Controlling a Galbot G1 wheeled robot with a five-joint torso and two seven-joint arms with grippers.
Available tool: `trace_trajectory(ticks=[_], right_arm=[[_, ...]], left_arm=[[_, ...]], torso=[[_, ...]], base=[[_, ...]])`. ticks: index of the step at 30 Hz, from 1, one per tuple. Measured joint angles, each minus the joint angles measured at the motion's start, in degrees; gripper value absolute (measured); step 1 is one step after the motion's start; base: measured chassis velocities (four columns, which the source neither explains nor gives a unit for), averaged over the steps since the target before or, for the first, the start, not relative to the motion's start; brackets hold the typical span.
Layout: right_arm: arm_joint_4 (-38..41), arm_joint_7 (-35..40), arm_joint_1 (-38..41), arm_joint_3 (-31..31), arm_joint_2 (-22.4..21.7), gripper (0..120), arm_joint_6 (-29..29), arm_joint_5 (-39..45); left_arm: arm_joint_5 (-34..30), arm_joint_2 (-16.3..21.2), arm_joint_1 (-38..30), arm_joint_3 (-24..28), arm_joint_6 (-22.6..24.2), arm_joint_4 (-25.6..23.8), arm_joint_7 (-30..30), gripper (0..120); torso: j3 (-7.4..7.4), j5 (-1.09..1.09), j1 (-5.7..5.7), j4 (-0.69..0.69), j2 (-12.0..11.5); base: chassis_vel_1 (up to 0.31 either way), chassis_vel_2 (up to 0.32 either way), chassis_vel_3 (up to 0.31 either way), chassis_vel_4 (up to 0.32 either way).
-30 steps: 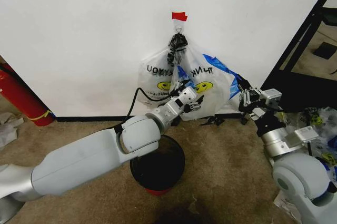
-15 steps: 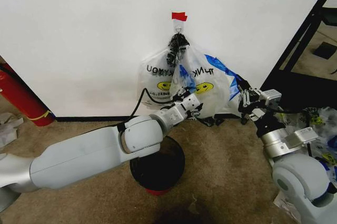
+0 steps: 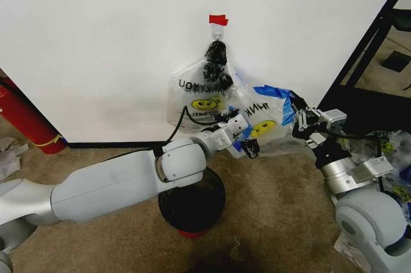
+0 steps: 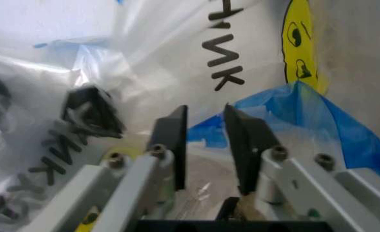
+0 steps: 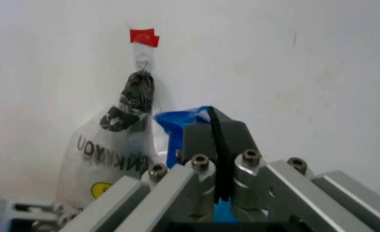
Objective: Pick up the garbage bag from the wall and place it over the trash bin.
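Note:
The garbage bag, clear plastic with a yellow smiley and blue patches, is stretched low in front of the wall between both grippers. My left gripper is closing on its lower left part. In the left wrist view the fingers stand close together with plastic and a blue patch between them. My right gripper is shut on the bag's blue edge, its jaws pressed together. The trash bin, dark with a red base, stands on the carpet under my left forearm.
A bundle of like bags with a black knot hangs from the hook under red tape. A red cylinder leans at the far left. A black frame and a heap of bags are at the right.
My left gripper has moved right and down, away from the wall, drawing the garbage bag off the hanging bundle. The right gripper has hardly moved.

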Motion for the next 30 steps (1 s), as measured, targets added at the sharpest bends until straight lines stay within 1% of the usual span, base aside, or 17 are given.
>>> trace_trajectory(ticks=[3,5,6,7,8,10,11,13,14,15,16,18,19,21,23,28,30], right_arm=[[-1.44,0.03,1.83,-0.45,-1.45,0,-0.02,0.78],[-2.31,-0.16,3.4,-0.23,-2.89,0,0.23,2.13],[-2.61,-0.4,4.1,-0.05,-3.44,0,0.5,2.71],[-2.85,-0.81,4.92,0.22,-4.09,0,0.9,3.41],[-2.85,-0.81,4.92,0.22,-4.09,0,0.9,3.41],[-3.01,-1.51,6.05,0.47,-4.95,0,1.61,4.46],[-2.81,-2.17,6.55,0.64,-5.49,0,2.1,5.29],[-2.31,-2.88,6.75,0.72,-5.85,0,2.56,5.95],[-1.78,-3.63,6.81,0.73,-6.07,0,3.06,6.35],[-1.64,-4.03,6.81,0.71,-6.13,0,3.29,6.4],[-1.64,-4.03,6.81,0.71,-6.13,0,3.29,6.4],[-1.59,-4.79,6.78,0.41,-6.19,0,3.79,6.35],[-1.59,-5.01,6.75,0.2,-6.21,0,3.97,6.26],[-1.61,-5.19,6.69,-0.06,-6.29,0,4.12,6.09],[-1.61,-5.2,6.67,-0.11,-6.33,0,4.13,6.06],[-0.28,-5.2,6.55,-0.13,-6.68,0,3.98,6.19],[0.17,-5.14,6.46,0.01,-6.84,0,3.81,6.36]], left_arm=[[-1.2,0.32,2.28,-2.45,0.08,-1.35,-0.46,10],[-3.96,0.47,3.54,-4.05,0.85,-2.65,-1.67,1],[-5.32,0.48,4.04,-4.74,1.28,-3.17,-2.27,0],[-7.86,0.46,4.85,-6.01,1.99,-4.02,-3.38,0],[-7.86,0.46,4.85,-6.01,1.99,-4.02,-3.38,0],[-11.98,0.37,5.93,-7.88,3.08,-5.26,-5.09,0],[-16.28,0.35,6.79,-9.58,4.09,-6.53,-7.0,0],[-20.67,0.37,7.37,-11.04,5.16,-7.83,-9.01,0],[-26.38,0.62,7.83,-12.67,6.2,-9.59,-11.6,0],[-29.17,0.84,7.99,-13.46,6.48,-10.47,-12.83,3],[-29.17,0.84,7.99,-13.46,6.48,-10.47,-12.83,3],[-32.44,1.38,8.06,-14.51,6.7,-11.5,-14.02,6],[-32.95,1.45,7.99,-14.64,6.72,-11.51,-14.13,7],[-33.51,1.2,7.57,-14.66,6.73,-10.76,-14.17,14],[-33.56,1.01,7.38,-14.47,6.73,-10.3,-14.18,15],[-32.34,-0.42,6.59,-11.39,6.7,-7.01,-13.41,18],[-31.69,-0.97,6.21,-9.91,6.68,-6.13,-12.65,22]], torso=[[0.0,0.0,0.0,0.02,0.0],[0.0,0.0,0.0,0.01,0.0],[0.0,0.0,0.0,0.0,0.0],[0.0,0.0,0.0,0.01,0.0],[0.0,0.0,0.0,0.01,0.0],[0.0,-0.01,0.0,0.01,0.0],[0.0,-0.01,0.0,0.01,0.0],[0.0,-0.01,0.0,0.01,0.0],[0.0,-0.01,0.0,0.0,0.0],[0.0,-0.01,0.0,0.0,0.0],[0.0,-0.01,0.0,0.0,0.0],[0.0,0.0,0.0,0.01,0.0],[0.0,0.0,0.0,0.01,0.0],[0.0,0.0,0.0,0.01,0.0],[0.0,0.0,0.0,0.01,0.0],[0.0,0.0,0.0,0.01,0.0],[0.0,0.0,0.0,0.01,0.0]], base=[[0.0,0.0,0.0,0.0],[0.0,0.0,0.0,0.0],[0.0,0.0,0.0,0.0],[0.0,0.0,0.0,0.0],[0.0,0.0,0.0,0.0],[0.0,0.0,0.0,0.0],[0.0,0.0,0.0,0.0],[0.0,0.0,0.0,0.0],[0.0,0.0,0.0,0.0],[0.0,0.0,0.0,0.0],[0.0,0.0,0.0,0.0],[0.0,0.0,0.0,0.0],[0.0,0.0,0.0,0.0],[0.0,0.0,0.0,0.0],[0.0,0.0,0.0,0.0],[0.0,0.0,0.0,0.0],[0.0,0.0,0.0,0.0]])
